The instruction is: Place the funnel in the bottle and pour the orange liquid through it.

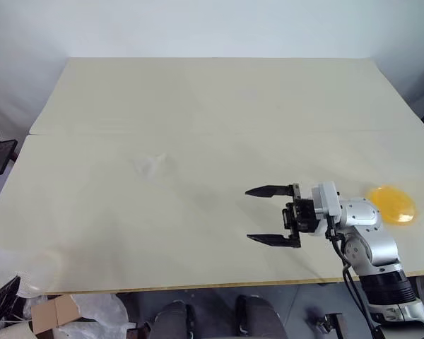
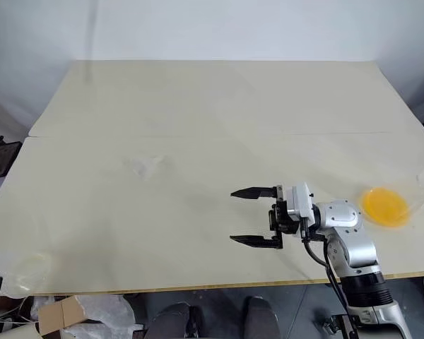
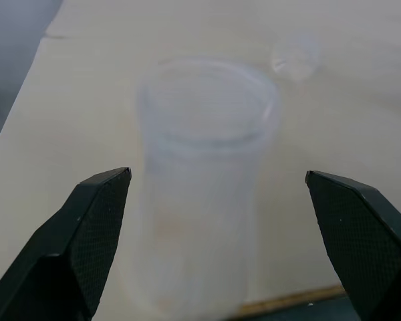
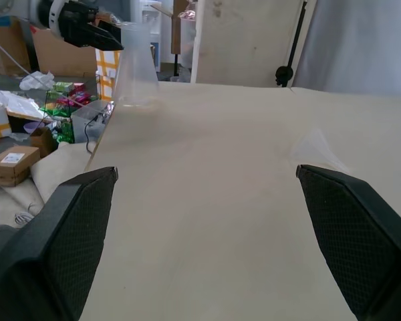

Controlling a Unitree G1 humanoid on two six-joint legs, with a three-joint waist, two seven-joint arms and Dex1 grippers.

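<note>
Clear bottle (image 3: pixel 200 187) stands upright, mouth up, between the open left hand's (image 3: pixel 217 234) fingers, ungripped.

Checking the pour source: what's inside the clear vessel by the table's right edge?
Inside the clear vessel, only the orange liquid shows, spread over its bottom. Nothing covers it, though the see-through walls are hard to trace.

Light was soft and even across the pale table (image 1: pixel 198 106), hardly a shadow and no glare. Up close, the bottle (image 3: pixel 204 180) swam out of focus, while the left gripper's fingers (image 3: pixel 87 241) stayed sharper.
</note>
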